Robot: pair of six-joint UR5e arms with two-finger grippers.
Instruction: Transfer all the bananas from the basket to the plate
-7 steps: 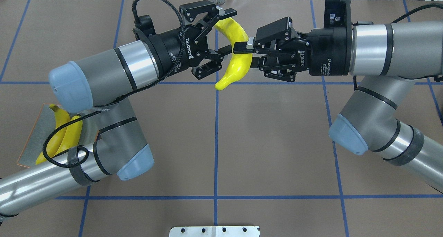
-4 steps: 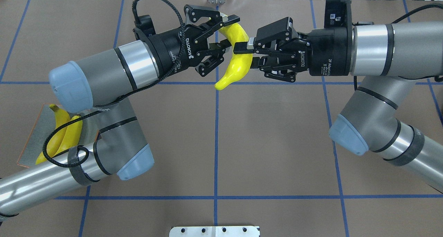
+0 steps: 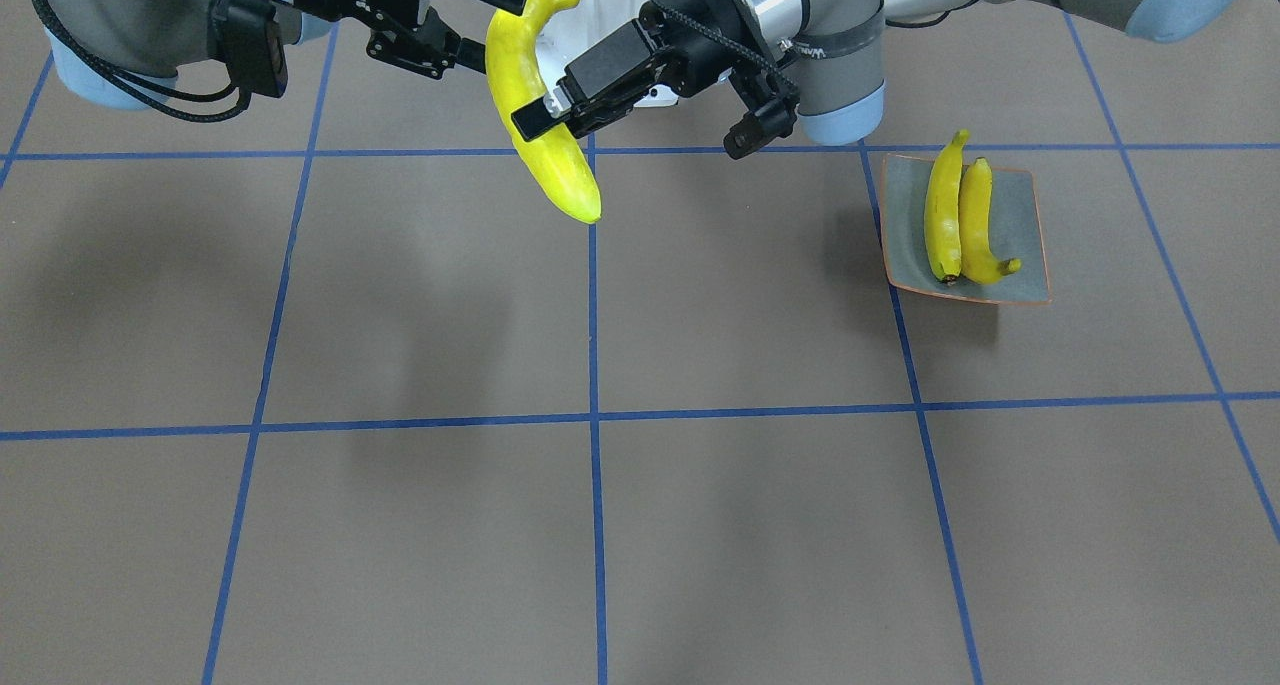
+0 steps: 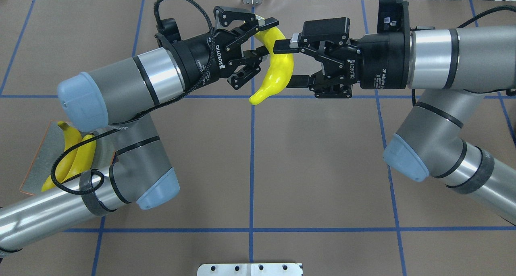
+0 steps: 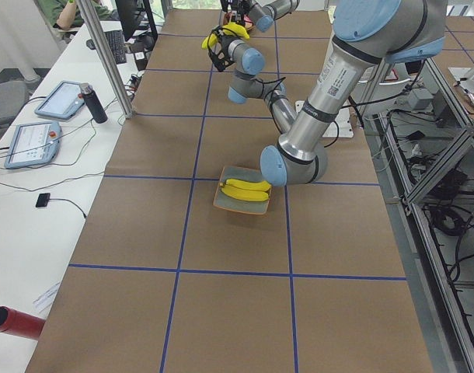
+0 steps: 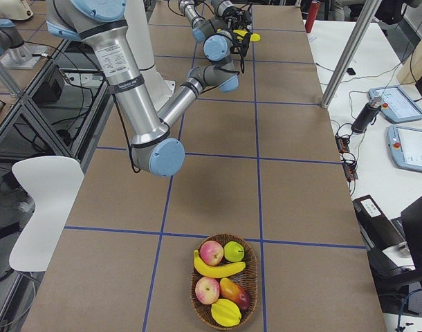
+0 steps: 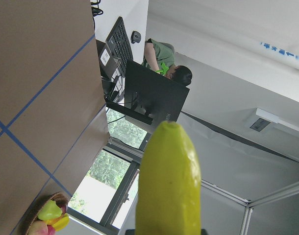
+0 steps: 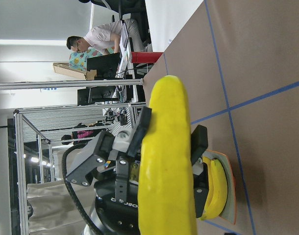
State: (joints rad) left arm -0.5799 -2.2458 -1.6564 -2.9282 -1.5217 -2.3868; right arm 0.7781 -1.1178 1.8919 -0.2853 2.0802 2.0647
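Observation:
One yellow banana [image 4: 278, 66] hangs in the air over the table's far middle, between both arms. My left gripper [image 4: 265, 36] is shut on its upper half. My right gripper [image 4: 288, 64] is open, its fingers standing apart on either side of the banana's middle. From the front the same banana [image 3: 530, 95] shows with the left gripper [image 3: 545, 115] clamped on it. The grey-blue plate [image 4: 40, 155] with an orange rim lies near left, bearing two bananas [image 4: 74, 155]. The wicker basket [image 6: 225, 280] at the right end holds one banana [image 6: 218, 268] among other fruit.
Apples and other fruit fill the basket. My left arm's elbow [image 4: 133, 175] overhangs part of the plate. A white mount [image 4: 250, 269] sits at the near edge. A side desk holds tablets and a bottle [image 5: 93, 101]; a red cylinder [image 5: 12, 322] lies there.
My left gripper went from open to shut on the banana's upper half. After that my right gripper opened and let go of the banana. The banana has hardly moved.

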